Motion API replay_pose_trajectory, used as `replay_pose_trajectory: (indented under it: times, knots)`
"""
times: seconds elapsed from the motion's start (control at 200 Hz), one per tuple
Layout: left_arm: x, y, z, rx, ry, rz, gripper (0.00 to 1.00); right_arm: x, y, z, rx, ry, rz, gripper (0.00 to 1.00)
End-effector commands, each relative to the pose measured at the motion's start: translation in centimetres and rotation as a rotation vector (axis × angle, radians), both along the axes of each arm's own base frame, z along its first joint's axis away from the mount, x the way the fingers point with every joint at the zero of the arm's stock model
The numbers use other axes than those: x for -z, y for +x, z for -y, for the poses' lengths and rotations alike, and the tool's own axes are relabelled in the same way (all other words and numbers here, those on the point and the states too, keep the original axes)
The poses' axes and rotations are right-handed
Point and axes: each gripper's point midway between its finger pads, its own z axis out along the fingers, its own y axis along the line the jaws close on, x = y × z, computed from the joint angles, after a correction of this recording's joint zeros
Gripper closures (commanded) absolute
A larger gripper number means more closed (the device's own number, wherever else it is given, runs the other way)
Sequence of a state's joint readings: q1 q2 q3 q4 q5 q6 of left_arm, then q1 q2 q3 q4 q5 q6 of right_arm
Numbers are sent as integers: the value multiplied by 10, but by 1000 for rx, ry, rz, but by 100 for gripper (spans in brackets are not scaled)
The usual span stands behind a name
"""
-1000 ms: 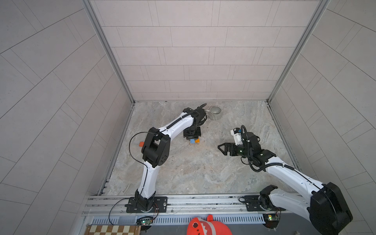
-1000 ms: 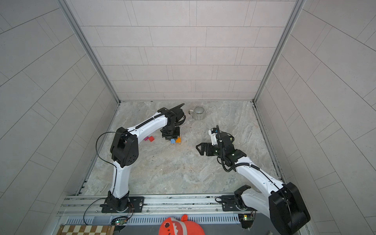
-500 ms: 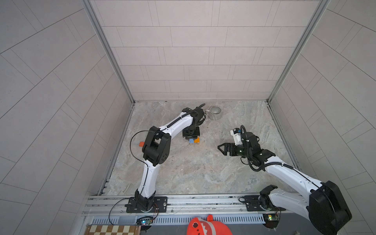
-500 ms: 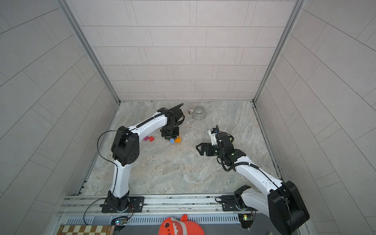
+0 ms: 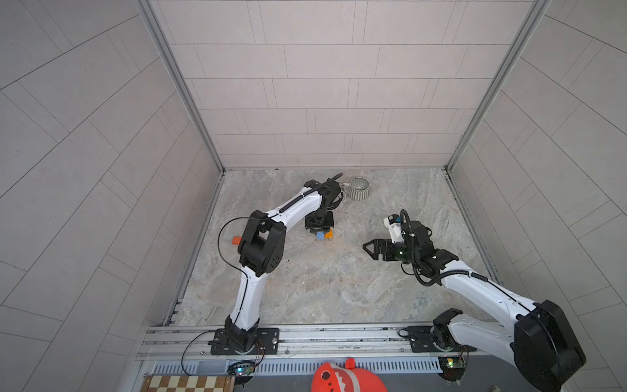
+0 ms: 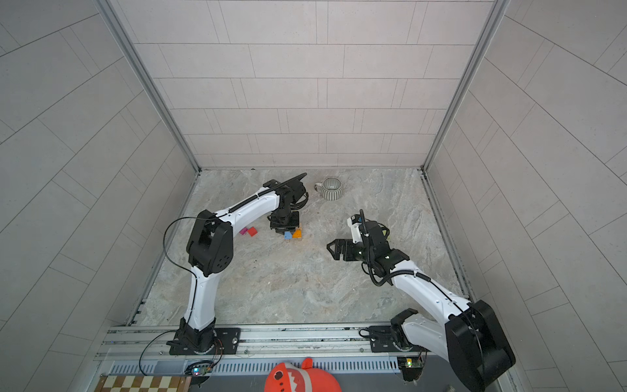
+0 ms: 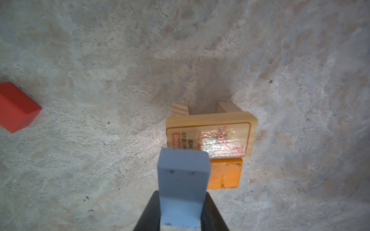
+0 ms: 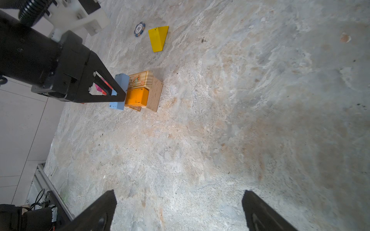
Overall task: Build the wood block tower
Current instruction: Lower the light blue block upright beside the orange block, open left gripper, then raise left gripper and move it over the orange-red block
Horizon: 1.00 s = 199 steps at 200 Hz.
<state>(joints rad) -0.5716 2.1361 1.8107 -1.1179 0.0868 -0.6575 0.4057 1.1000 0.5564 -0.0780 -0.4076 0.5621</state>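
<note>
My left gripper (image 7: 181, 200) is shut on a blue brick (image 7: 183, 180), gripping it by its two long sides. The brick hangs right beside the wood block tower (image 8: 144, 90). The tower is low: a printed tan brick (image 7: 210, 136) lies across two plain tan bricks, with an orange brick (image 7: 224, 174) next to it. Both top views show the blue brick (image 5: 320, 235) (image 6: 288, 235) under the left gripper (image 5: 319, 224). I cannot tell whether blue touches orange. My right gripper (image 5: 368, 246) (image 8: 179, 198) hovers open and empty to the right of the tower.
A red brick (image 6: 252, 231) and a magenta brick (image 6: 243, 231) lie left of the tower. A yellow brick (image 8: 158, 38) and a blue-and-white chip (image 8: 139, 29) lie behind it. The striped mug (image 5: 359, 188) stands near the back wall.
</note>
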Motion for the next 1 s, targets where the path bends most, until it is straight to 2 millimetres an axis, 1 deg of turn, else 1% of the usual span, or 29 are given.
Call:
replay_pose_trajectory:
  times: [0.0, 0.055, 0.115, 0.17, 0.41, 0.51, 0.585, 0.605, 0.656, 0.721, 0.746, 0.861, 0.991]
  knots:
    - [1, 4, 0, 3, 6, -7, 79, 3, -2, 1, 7, 4, -12, 1]
    - [2, 5, 1, 2, 5, -7, 76, 4, -2, 1, 7, 5, -15, 1]
    - [2, 5, 2, 3, 2, -8, 67, 4, -2, 1, 7, 4, -17, 0]
    - [2, 6, 1, 4, 7, -3, 64, 4, -2, 1, 7, 3, -16, 1]
    - [-8, 9, 1, 2, 1, 26, 55, 3, -2, 0, 4, 11, -11, 1]
    - [-16, 12, 1, 2, -1, 42, 53, 3, -2, 0, 0, 12, -10, 0]
    - [-24, 13, 1, 1, -7, 56, 49, 3, -3, 0, -4, 10, -8, 0]
    - [-26, 13, 1, 2, -10, 61, 45, 3, -3, 0, -4, 9, -6, 0]
    - [-34, 14, 1, 1, -12, 79, 25, 3, -3, 0, -8, 6, -5, 0]
    - [-47, 15, -2, 4, -13, 111, 6, 4, -3, 0, -11, -2, -4, 0]
    - [-52, 16, -4, 3, -12, 126, 1, 4, -3, 1, -10, -4, -1, 0]
    - [-76, 15, -15, -3, -5, 176, 0, 4, -3, 3, -4, -19, 6, 0]
    - [-96, 10, -31, -12, -1, 210, 0, 2, -3, 5, 1, -23, 13, 0]
